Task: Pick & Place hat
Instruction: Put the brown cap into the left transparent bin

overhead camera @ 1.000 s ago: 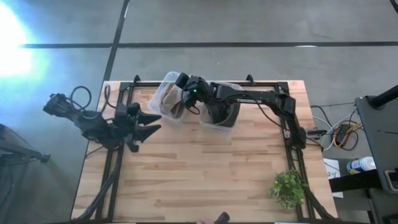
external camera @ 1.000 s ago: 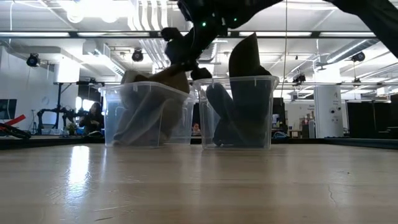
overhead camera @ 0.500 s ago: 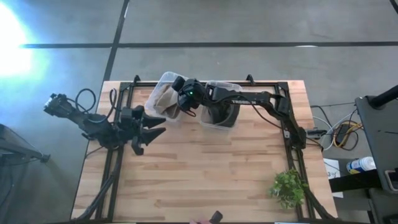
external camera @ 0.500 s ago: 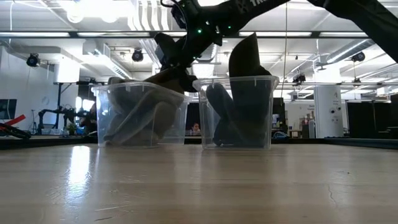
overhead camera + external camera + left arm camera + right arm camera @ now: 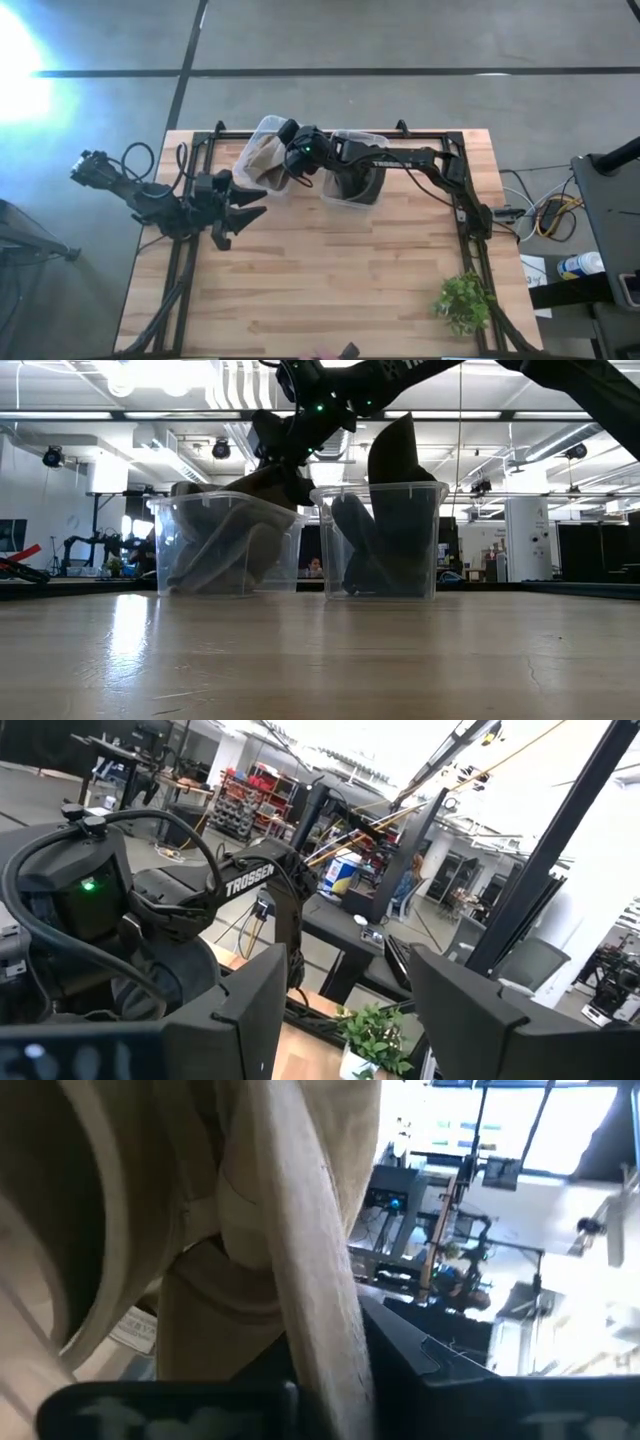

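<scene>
A tan hat [image 5: 262, 158] sits in the left clear bin [image 5: 225, 550], its top [image 5: 250, 482] rising above the rim. My right gripper [image 5: 287, 165] reaches over from the table's right and is shut on this hat just above the bin [image 5: 285, 465]; tan cloth [image 5: 290, 1280] fills about the left half of the right wrist view. A dark hat [image 5: 392, 470] stands in the right clear bin [image 5: 355, 185]. My left gripper [image 5: 248, 205] hovers open near the table's left side, just nearside of the left bin, touching nothing. My right gripper holds the tan hat by a fold of its cloth [image 5: 300, 1310] at the hat's upper part, coming slanting down from the table's right. The hat's lower part rests inside the left bin. The cloth itself hides the fingertips, so how far back it reaches cannot be told.
The two bins stand side by side near the table's far edge. A small green plant [image 5: 463, 302] sits at the near right corner. Black frame rails run along the table's left and right sides. Bare wood lies across the middle and near part.
My right gripper has moved toward the table's left and slightly down with the tan hat, which now sits lower in the left bin. The left bin has slid a little toward the left. My left gripper has shifted slightly toward the near edge.
</scene>
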Available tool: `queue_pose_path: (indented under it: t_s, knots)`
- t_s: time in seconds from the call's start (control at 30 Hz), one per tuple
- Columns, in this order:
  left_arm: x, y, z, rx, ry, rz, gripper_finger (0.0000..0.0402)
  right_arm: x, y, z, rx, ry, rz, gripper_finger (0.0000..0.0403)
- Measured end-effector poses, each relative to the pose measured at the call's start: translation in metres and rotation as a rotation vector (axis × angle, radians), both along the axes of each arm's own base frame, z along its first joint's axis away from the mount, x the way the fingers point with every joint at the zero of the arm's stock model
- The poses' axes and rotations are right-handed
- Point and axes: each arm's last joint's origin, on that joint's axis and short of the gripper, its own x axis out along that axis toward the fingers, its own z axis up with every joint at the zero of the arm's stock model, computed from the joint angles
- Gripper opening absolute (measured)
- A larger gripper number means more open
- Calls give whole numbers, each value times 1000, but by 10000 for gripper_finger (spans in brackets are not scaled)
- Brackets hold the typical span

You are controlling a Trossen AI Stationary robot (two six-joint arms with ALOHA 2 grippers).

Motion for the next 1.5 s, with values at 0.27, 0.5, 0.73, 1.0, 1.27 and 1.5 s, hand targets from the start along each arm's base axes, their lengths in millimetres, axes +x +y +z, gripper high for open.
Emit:
queue_pose_path:
  t_s: [0.27,0.5,0.73,1.0,1.27,1.5]
  knots:
    - [-3,1,1,-1,-4,0,206,0,2,1,15,-10,9,123]
    - [-15,11,6,-6,-20,17,206,-2,3,6,10,-14,7,171]
    - [-23,21,6,-12,-11,52,206,-9,11,17,21,7,-24,180]
    - [-18,31,-4,-77,69,123,206,-14,21,31,32,-21,-26,180]
    - [-11,40,-29,-155,253,202,206,-15,24,35,105,-85,-65,180]
    - [1,54,-50,-240,309,315,206,-14,34,39,127,-106,-44,188]
